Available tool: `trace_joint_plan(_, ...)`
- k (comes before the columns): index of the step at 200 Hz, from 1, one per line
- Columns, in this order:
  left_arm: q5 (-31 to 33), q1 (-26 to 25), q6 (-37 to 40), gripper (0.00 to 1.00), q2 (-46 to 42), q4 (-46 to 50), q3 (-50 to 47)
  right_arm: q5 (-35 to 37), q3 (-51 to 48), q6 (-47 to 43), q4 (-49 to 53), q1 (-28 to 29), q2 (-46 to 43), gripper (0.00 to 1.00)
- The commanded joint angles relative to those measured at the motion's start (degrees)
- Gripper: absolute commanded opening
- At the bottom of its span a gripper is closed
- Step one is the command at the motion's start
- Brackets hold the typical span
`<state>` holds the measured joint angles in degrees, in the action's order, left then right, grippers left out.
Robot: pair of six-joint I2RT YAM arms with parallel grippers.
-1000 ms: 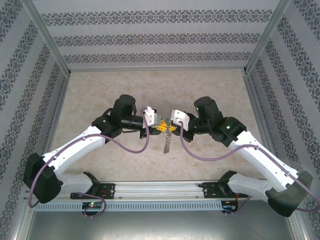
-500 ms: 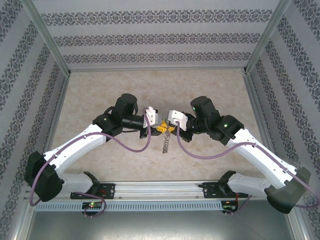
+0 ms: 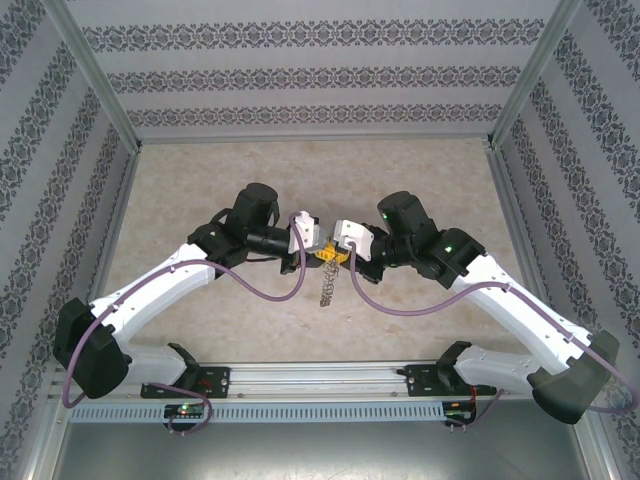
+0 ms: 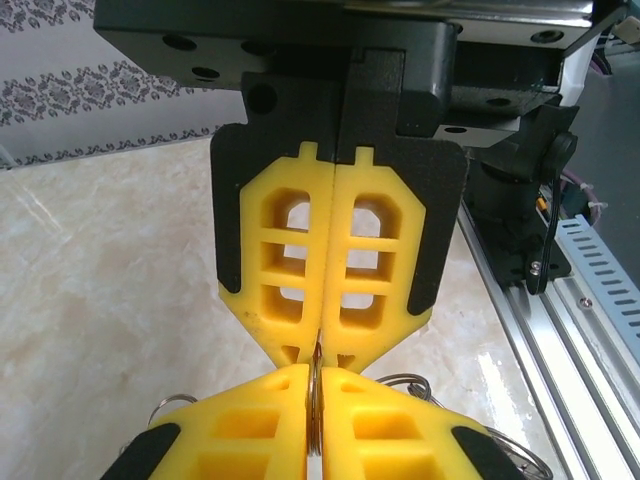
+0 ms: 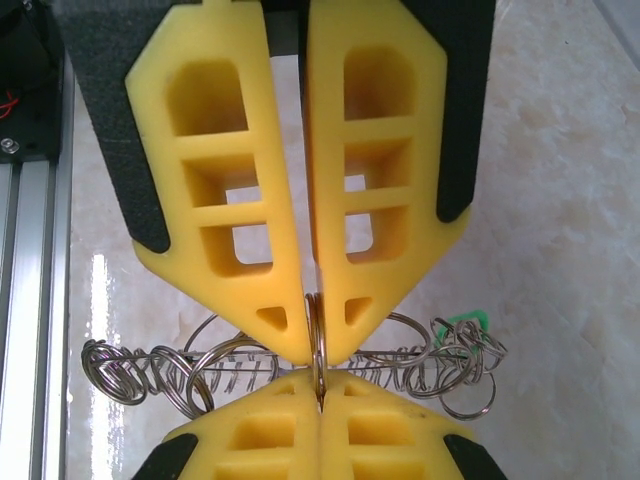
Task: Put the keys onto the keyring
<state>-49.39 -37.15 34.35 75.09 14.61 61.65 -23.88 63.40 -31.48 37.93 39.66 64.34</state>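
Table (image 3: 180, 180), marble-look top; left arm (image 3: 150, 290) and right arm (image 3: 510, 295) meet over its middle, fingertips facing; left gripper (image 4: 314, 375) slightly open around one loop of the keyring (image 3: 327, 285); right gripper (image 5: 320, 385) clamped on the same loop from the opposite side; remaining rings trail off in a strand; green key head (image 5: 462, 322) among rings near one end.

Glossy beige marble-look tbl (image 3: 420, 170)

Beige marbled tabletop (image 3: 200, 170) enclosed by ornament-striped wall panels (image 3: 320, 70) on aluminium posts (image 3: 97, 80); slotted rail (image 3: 320, 376) along near edge.
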Motion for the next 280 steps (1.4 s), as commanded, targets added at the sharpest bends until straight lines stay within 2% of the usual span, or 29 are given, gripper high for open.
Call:
trace_joint_plan(1,-0.4,-0.7,2.4,0.13,0.4,3.2,1.4,-0.8,1.9,0.4,-2.3,0.6,-0.7,0.00)
trace_joint_plan(11,-0.4,-0.7,2.5,0.17,0.6,3.5,1.5,-0.9,1.6,0.4,-2.6,0.7,-0.7,0.00)
trace_joint_plan(39,-0.1,-0.7,2.8,0.16,0.8,3.8,1.4,-1.0,0.9,0.9,-3.0,0.6,-0.8,0.00)
trace_joint_plan(76,0.4,-0.7,0.0,0.10,-0.5,-2.2,0.1,-0.7,0.6,0.8,-2.5,0.7,-0.5,0.00)
trace_joint_plan(85,0.2,-0.7,0.4,0.07,-0.1,-1.2,0.8,-0.7,0.6,0.8,-2.4,0.7,-0.3,0.00)
trace_joint_plan(93,-0.2,-0.7,0.8,0.00,0.2,-0.7,1.2,-0.7,0.6,0.8,-2.3,0.7,-0.3,0.00)
trace_joint_plan(128,-1.2,-0.6,-1.9,0.00,-0.8,-5.2,-0.8,0.8,-0.8,1.6,-2.6,0.4,-1.1,0.00)
trace_joint_plan(139,-1.4,-0.6,-4.3,0.00,-1.3,-8.5,-1.9,0.9,-2.3,2.5,-3.5,-0.5,-1.6,0.09)
trace_joint_plan(163,-3.8,-0.7,-10.0,0.00,-2.1,-17.7,-4.9,-0.4,-5.2,3.0,-4.7,-2.5,-2.7,0.16)
trace_joint_plan(205,-6.4,-0.7,-20.5,0.00,-1.5,-33.8,-10.0,-5.3,-7.0,5.0,-7.5,-5.2,-3.5,0.19)
trace_joint_plan(235,-5.4,-0.7,-21.0,0.00,-1.5,-34.0,-10.5,-6.6,-7.3,5.6,-8.8,-6.4,-5.3,0.24)
trace_joint_plan(255,-4.9,-0.7,-20.5,0.00,-1.5,-33.4,-10.5,-3.6,-7.5,5.0,-8.3,-6.9,-6.8,0.25)
trace_joint_plan(280,-4.3,-0.6,-19.7,0.00,-1.8,-32.6,-10.5,-3.4,-7.9,4.1,-7.6,-7.1,-8.7,0.27)
